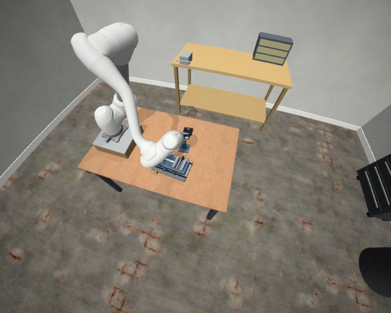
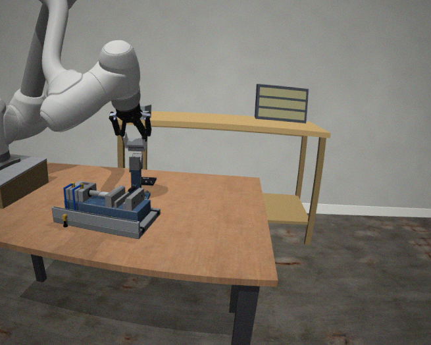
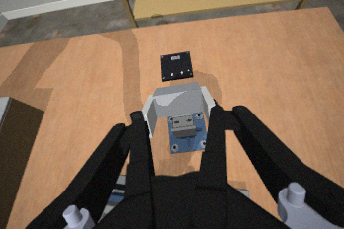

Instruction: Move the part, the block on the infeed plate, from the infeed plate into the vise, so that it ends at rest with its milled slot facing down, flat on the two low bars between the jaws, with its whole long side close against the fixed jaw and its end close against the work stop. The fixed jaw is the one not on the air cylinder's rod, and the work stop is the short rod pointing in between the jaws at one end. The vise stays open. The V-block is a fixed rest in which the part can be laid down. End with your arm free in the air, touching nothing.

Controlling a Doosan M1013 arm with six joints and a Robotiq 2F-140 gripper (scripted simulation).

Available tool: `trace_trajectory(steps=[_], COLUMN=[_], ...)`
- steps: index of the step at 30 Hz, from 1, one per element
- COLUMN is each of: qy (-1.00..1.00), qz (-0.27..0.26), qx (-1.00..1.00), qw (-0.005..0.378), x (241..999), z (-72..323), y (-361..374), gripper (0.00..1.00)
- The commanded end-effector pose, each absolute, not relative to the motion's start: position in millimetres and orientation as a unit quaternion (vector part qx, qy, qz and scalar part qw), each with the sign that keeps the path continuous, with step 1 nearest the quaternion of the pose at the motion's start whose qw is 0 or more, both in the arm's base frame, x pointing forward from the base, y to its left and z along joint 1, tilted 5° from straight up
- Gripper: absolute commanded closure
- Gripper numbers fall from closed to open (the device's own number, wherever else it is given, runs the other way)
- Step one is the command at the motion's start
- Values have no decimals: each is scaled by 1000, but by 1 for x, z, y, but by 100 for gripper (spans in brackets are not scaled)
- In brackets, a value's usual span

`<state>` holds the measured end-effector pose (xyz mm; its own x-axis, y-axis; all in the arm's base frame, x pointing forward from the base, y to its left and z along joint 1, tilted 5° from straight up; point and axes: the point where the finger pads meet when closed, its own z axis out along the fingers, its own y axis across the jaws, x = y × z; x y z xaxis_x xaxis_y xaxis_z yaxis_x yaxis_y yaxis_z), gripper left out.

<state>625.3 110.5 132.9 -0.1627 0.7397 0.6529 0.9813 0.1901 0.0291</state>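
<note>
My gripper is shut on the part, a grey block, and holds it in the air right above the V-block. In the wrist view the part sits between my black fingers with its milled slot facing down, and the V-block shows through the slot on its blue base. The black infeed plate lies bare on the table beyond it. The vise stands open on its grey base, in front of the V-block. My arm hides part of the vise in the top view.
The arm's pedestal stands at the table's left end. A wooden bench with a drawer unit stands behind the table. A small grey box sits on that bench. A black cabinet stands at the room's right.
</note>
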Motion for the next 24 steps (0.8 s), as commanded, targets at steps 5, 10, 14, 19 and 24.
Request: trace_trajectory(steps=[5, 10, 14, 19, 24], qy=[-726, -726, -726, -726, -726], qz=[-234, -234, -234, -234, -234], qx=[-592, -592, -592, -592, -592], qw=[259, 259, 259, 259, 259], x=[625, 625, 625, 625, 625], z=[123, 118, 113, 111, 106], y=[109, 108, 108, 108, 108], gripper=[100, 100, 100, 100, 100])
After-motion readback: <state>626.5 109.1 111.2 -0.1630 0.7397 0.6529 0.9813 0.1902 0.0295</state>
